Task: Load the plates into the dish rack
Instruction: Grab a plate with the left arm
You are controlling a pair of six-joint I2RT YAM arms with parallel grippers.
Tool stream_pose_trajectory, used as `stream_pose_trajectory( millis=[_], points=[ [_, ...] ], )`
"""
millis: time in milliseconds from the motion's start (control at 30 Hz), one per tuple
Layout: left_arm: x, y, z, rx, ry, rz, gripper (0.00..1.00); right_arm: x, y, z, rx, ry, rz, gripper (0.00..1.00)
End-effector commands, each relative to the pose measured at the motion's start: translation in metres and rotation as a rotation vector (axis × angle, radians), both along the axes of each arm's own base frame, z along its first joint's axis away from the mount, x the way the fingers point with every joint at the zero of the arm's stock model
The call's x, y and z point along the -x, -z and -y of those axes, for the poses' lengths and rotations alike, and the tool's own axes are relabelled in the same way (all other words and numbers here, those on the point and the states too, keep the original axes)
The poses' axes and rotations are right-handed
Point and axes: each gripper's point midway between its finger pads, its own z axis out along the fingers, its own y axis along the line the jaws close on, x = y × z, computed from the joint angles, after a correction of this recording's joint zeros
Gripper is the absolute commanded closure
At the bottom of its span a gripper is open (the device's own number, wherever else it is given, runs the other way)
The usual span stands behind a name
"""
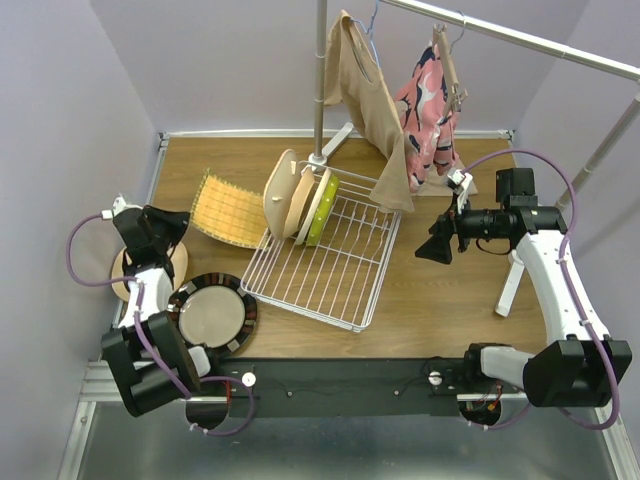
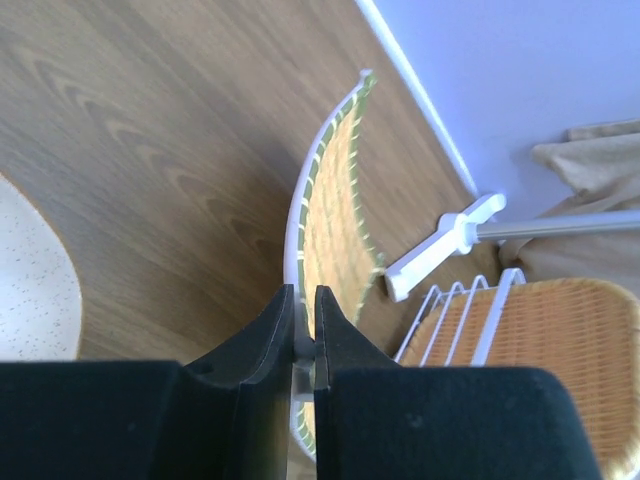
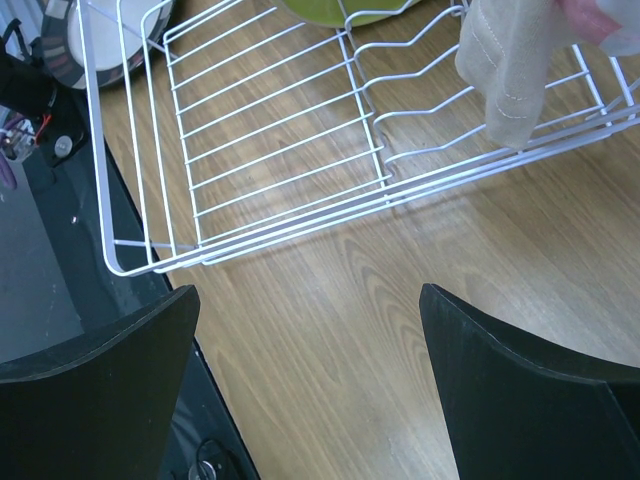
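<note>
The white wire dish rack sits mid-table. Four plates stand on edge at its far end: a tan one, two cream ones and a lime green one. A dark-rimmed silvery plate lies flat at the front left. A cream plate lies under my left arm and also shows in the left wrist view. My left gripper is shut on the white-rimmed edge of the yellow woven mat, which is tilted up. My right gripper is open and empty above bare wood, right of the rack.
The clothes-rail stand rises behind the rack; its foot lies near the mat. A beige garment hangs over the rack's far right corner, a pink one beside it. Purple walls close in on three sides.
</note>
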Motion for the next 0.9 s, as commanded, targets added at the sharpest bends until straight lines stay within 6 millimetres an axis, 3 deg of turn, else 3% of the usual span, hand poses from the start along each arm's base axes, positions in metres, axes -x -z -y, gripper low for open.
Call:
stream_pose_trajectory(
  millis=[0, 300, 367, 500, 667, 867],
  points=[
    [-0.002, 0.022, 0.003, -0.036, 0.072, -0.045, 1.00, 0.002, -0.004, -0.005, -0.016, -0.031, 0.000, 0.00],
    [0.011, 0.060, -0.008, -0.106, 0.024, -0.092, 1.00, 0.005, 0.004, -0.005, -0.018, -0.036, -0.024, 0.00],
    [0.004, 0.057, -0.008, -0.128, 0.045, -0.042, 1.00, 0.005, 0.006, -0.006, -0.020, -0.039, -0.031, 0.00],
    [-0.007, 0.085, -0.008, -0.135, 0.104, -0.102, 1.00, 0.003, 0.009, -0.005, -0.019, -0.041, -0.036, 0.00],
    [-0.010, 0.103, -0.011, -0.172, 0.147, -0.161, 1.00, 0.004, 0.009, -0.006, -0.023, -0.041, -0.042, 0.00],
    [-0.008, 0.121, -0.011, -0.212, 0.218, -0.237, 0.82, 0.007, 0.012, -0.006, -0.026, -0.035, -0.057, 0.00]
  ],
)
